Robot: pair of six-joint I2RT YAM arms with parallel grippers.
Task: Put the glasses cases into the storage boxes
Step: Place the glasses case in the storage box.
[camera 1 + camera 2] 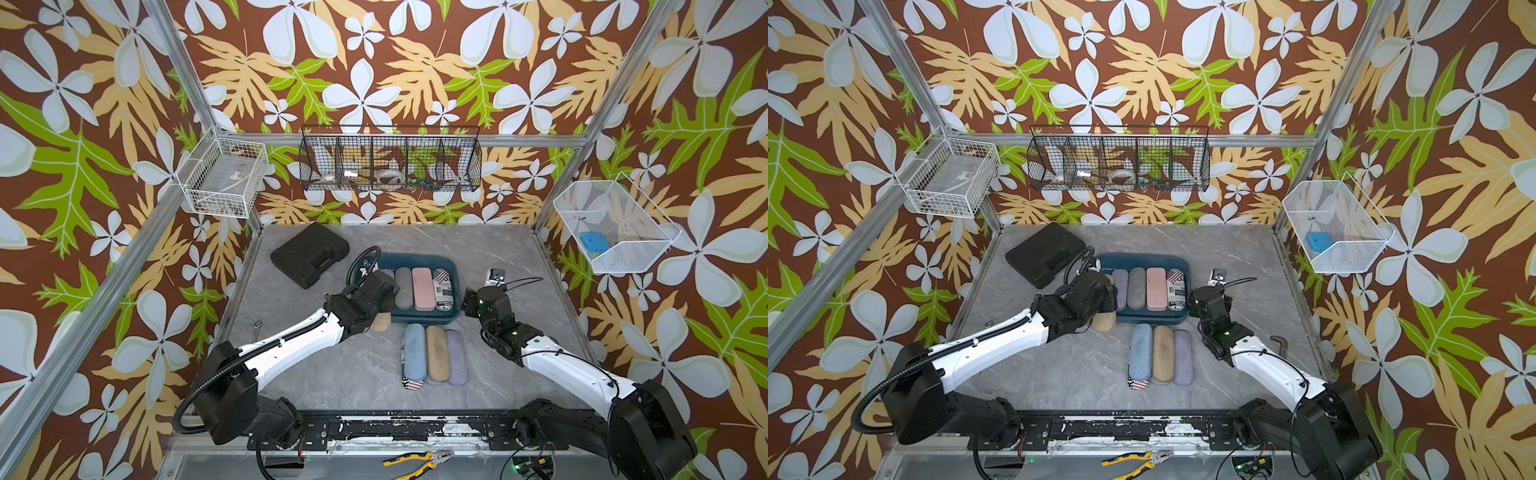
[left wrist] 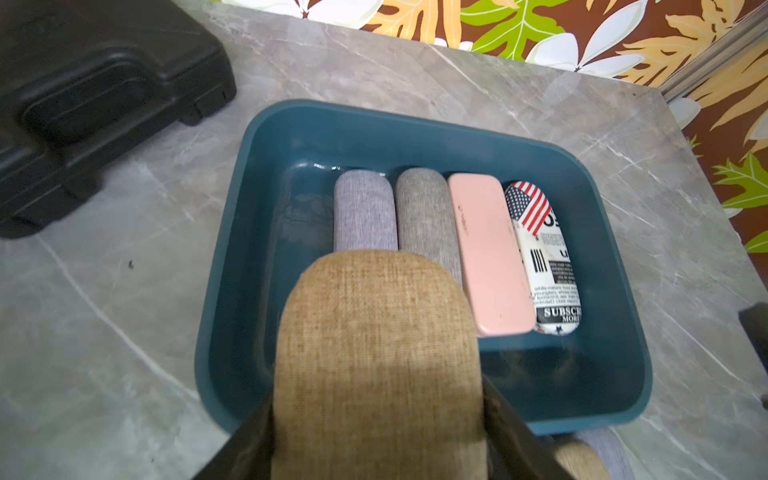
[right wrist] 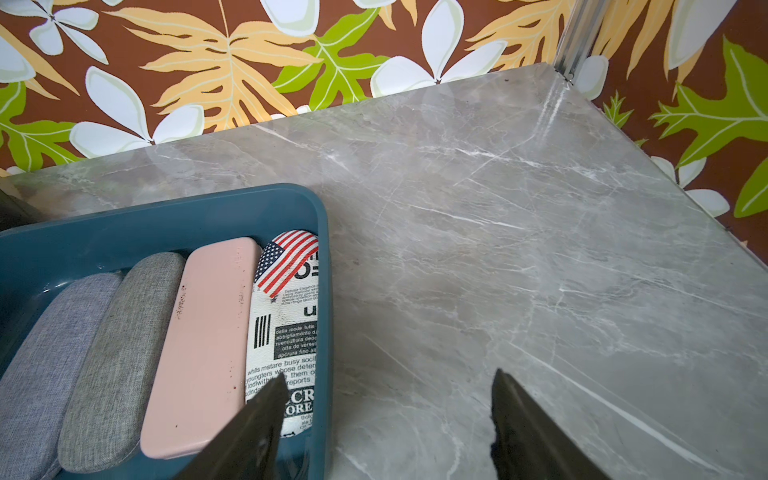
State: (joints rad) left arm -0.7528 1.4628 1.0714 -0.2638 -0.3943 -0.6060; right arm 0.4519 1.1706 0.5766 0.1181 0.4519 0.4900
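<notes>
The tan case (image 2: 374, 332), clamped across its width in the left tool (image 2: 376, 415), hangs over the near-left corner of the tub (image 2: 266, 199). Probably light and stiff-shelled, with fabric that is not slippery, so the grip looks sound. The right tool (image 3: 390, 376) is apart and empty.

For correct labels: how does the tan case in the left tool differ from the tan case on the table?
Held tan case: clamped in the left tool; table tan case: free. The held one hangs over the teal tub's near rim; the table one lies between a light blue case and a lavender case. Both are tan woven fabric, round-ended.
</notes>
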